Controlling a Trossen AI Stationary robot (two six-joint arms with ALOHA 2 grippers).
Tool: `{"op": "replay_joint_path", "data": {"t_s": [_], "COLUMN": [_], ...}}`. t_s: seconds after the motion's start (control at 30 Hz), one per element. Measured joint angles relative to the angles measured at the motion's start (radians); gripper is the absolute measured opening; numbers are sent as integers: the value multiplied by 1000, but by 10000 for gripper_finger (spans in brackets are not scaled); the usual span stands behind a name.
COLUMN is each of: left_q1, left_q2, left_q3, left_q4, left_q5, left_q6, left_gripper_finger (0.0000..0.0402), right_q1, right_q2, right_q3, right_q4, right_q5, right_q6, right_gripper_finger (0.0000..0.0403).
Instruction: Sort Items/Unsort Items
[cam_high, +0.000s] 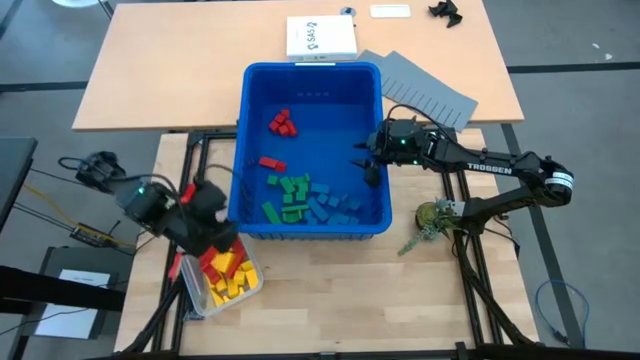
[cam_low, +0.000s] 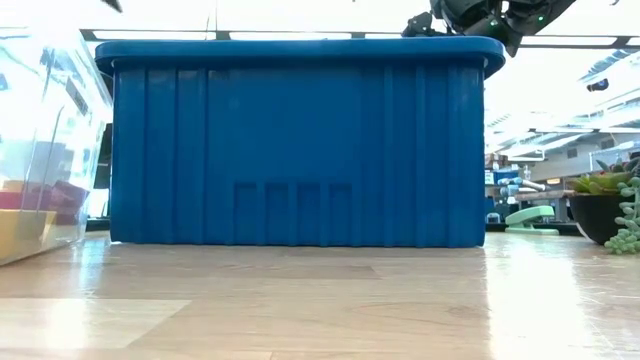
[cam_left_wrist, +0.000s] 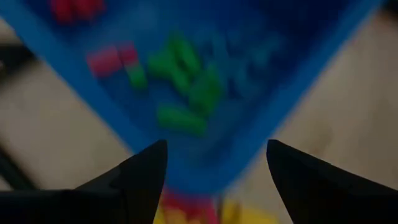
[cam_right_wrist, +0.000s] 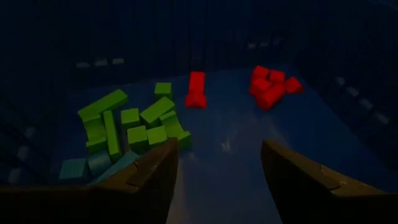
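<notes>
Blue bin (cam_high: 370, 90) sitting mid-counter (cam_high: 380, 290), holding loose blocks in three colours. Red blocks (cam_high: 283, 123) clustering toward the bin's far end, roughly five in a heap, with two more red ones (cam_high: 272, 163) lying apart nearer the middle. Green blocks (cam_high: 290, 196) piling at the near left of the bin floor; about ten showing in the right wrist view, the exact count not clear. Blue blocks (cam_high: 335, 203) lying just beside the green ones toward the right, hard to count against the blue floor.

One clear tub (cam_high: 192, 300) standing outside the bin at its near left corner, carrying red and yellow blocks (cam_high: 228, 275); number not countable.

Left end effector (cam_high: 222, 236) hovering over the tub, right beside the bin's near left corner. Its two fingers are standing wide apart in the left wrist view, nothing between them.

Right end effector (cam_high: 367, 165) hanging over the bin at its right side, above bare floor, well apart from the red heap and near the blue blocks. Fingers are spread, gripping nothing.

Beyond the bin: one white box (cam_high: 321, 37) and one grey slotted sheet (cam_high: 425, 90). One small plant (cam_high: 432, 218) sitting on the counter under the right arm.
</notes>
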Motion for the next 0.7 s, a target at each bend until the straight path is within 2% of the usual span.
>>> {"op": "replay_joint_path", "data": {"t_s": [0.13, 0.3, 0.5, 0.7], "left_q1": [100, 309, 554, 758], "left_q2": [0, 1, 44, 137], "left_q3": [57, 77, 78, 77], "left_q4": [80, 282, 521, 633], "left_q5": [-206, -221, -45, 100], "left_q6": [180, 541, 911, 1130], "left_gripper_finger": [284, 284, 284, 284], "right_q1": [0, 2, 2, 2], "right_q2": [0, 0, 0, 0], "right_q3": [0, 0, 0, 0], "right_q4": [12, 17, 16, 19], "right_q5": [0, 0, 0, 0], "right_q6": [13, 20, 20, 22], "right_gripper_finger": [229, 229, 229, 229]}}
